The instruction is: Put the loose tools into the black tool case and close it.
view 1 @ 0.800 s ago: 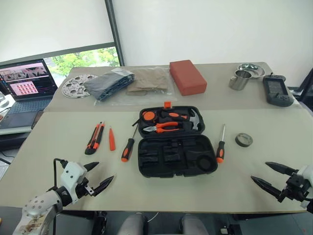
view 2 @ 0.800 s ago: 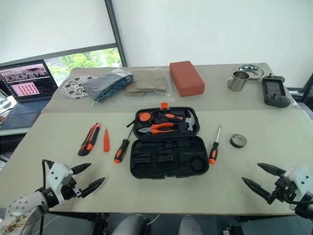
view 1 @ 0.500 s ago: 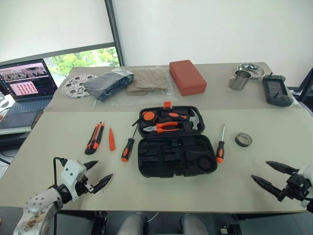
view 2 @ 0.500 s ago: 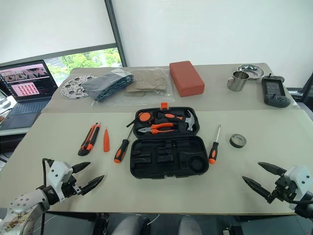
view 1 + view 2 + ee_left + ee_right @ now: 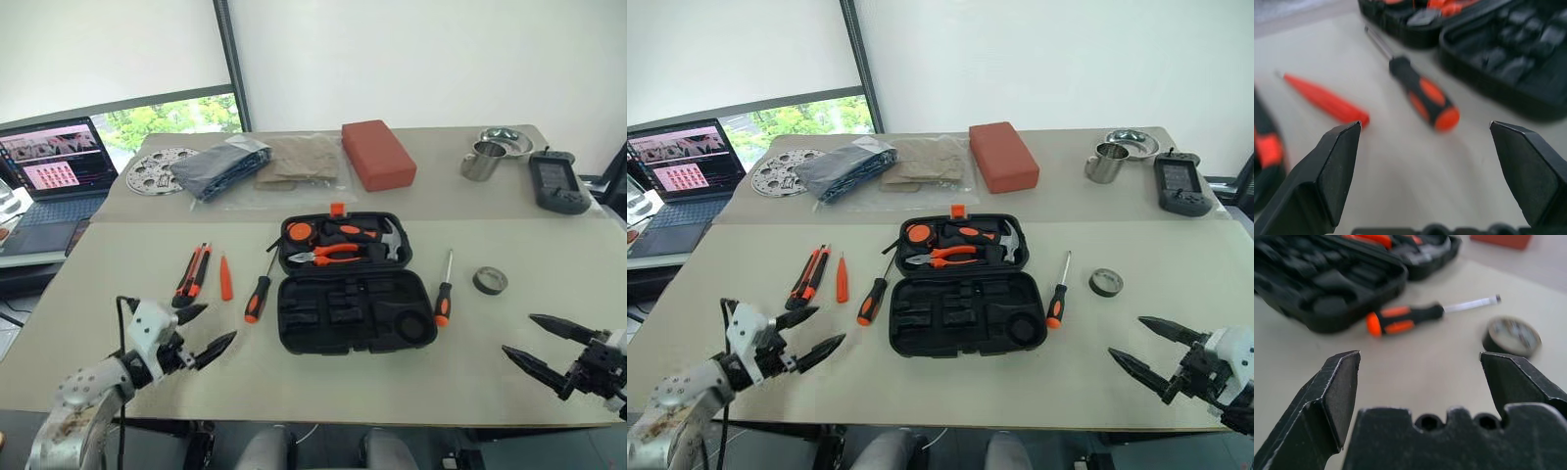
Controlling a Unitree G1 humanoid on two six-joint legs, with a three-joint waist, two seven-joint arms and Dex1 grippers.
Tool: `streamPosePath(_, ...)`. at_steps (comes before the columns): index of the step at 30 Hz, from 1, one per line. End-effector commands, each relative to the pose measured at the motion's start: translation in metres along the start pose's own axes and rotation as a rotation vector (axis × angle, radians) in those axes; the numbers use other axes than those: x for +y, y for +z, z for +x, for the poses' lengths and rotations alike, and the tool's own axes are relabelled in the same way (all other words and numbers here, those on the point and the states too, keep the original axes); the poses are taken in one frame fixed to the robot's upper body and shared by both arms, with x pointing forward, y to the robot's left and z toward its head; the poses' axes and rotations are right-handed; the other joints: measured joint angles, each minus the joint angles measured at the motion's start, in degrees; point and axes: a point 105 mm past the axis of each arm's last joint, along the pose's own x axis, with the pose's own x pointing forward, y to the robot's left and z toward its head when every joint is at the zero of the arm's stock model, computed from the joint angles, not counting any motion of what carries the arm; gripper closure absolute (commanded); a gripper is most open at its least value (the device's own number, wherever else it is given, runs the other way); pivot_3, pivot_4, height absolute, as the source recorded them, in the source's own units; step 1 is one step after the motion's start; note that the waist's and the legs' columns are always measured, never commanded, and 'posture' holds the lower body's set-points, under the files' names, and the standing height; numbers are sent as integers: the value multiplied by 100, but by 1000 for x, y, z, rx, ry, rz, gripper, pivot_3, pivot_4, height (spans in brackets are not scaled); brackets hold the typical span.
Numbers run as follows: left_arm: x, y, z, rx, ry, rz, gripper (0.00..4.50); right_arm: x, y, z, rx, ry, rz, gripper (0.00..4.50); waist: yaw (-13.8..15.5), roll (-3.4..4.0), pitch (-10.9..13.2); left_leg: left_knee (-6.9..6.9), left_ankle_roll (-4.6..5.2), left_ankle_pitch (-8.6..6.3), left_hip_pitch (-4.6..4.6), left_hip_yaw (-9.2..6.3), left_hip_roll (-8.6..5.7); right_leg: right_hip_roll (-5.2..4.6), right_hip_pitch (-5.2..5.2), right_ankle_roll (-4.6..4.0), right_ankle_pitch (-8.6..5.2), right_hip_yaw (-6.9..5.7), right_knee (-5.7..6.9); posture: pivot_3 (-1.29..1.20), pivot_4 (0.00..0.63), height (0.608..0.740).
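Left claw, fingers apart and empty, lower left of frame; nearest loose tool, left screwdriver, up-right of it beside black tool case, shaft pointing away; right claw likewise apart

Beige table bearing open black tool case

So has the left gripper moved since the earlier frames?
Yes. The left gripper, jaws open, has edged forward toward the utility knife, its upper fingertip now close to the knife's near end.
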Motion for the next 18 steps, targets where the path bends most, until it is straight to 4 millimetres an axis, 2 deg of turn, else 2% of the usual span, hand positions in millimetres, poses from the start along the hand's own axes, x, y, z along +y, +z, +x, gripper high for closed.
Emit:
streamPosePath(1,-6,6,20,40,31,11,0,-1,26,3,-67,25,-43,14,-7,0,0,0,0,0,1,0,-1,1,1,0,0,0,-1,0,150,707)
streamPosePath(6,-5,3,47,131,109,22,0,6,41,4,-118,56,-43,14,-4,-1,1,-2,0,0,0,1,-6,16,-1,1,0,-1,1,0,150,707)
streamPosePath(13,-5,-5,61,189,197,-29,0,9,44,-3,-118,47,-36,14,-3,-4,2,-3,0,0,1,1,-4,21,0,1,0,1,1,0,150,707)
streamPosePath(18,-13,-20,67,293,201,-33,0,8,48,-4,-128,38,-41,14,-4,-4,2,-2,-1,0,1,2,-5,22,0,1,1,2,2,0,150,707)
